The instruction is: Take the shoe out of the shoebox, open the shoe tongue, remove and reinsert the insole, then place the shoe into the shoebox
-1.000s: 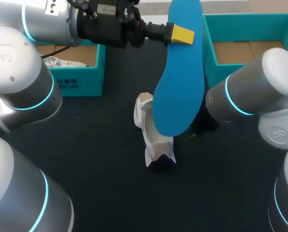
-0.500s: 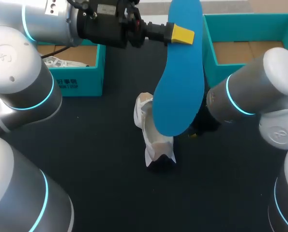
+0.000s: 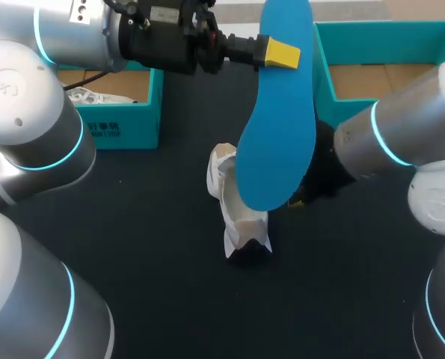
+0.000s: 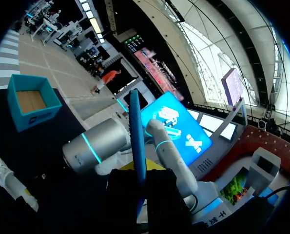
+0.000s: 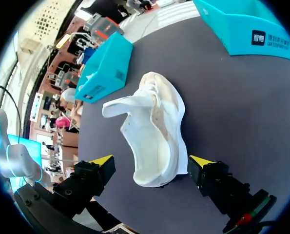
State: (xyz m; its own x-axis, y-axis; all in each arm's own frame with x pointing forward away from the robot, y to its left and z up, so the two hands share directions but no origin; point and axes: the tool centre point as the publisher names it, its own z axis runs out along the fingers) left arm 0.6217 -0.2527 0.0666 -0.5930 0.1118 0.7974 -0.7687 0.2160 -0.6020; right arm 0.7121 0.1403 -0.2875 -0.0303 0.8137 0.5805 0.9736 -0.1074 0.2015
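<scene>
Left gripper (image 3: 280, 54) clamps the insole (image 3: 276, 134) above the shoe (image 5: 152, 122); right gripper (image 5: 151, 163) gapes above it too.

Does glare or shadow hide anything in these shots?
Head view: the white shoe stands out bright on the dark table, without glare, though the blue insole covers part of it. Left wrist view: the left gripper is almost lost in darkness. Right wrist view: the shoe's inside is evenly lit.

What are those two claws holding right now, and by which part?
The left gripper holds the blue insole, pinched near its upper end. The right gripper holds nothing: its open fingers are in the air above the white shoe.
</scene>
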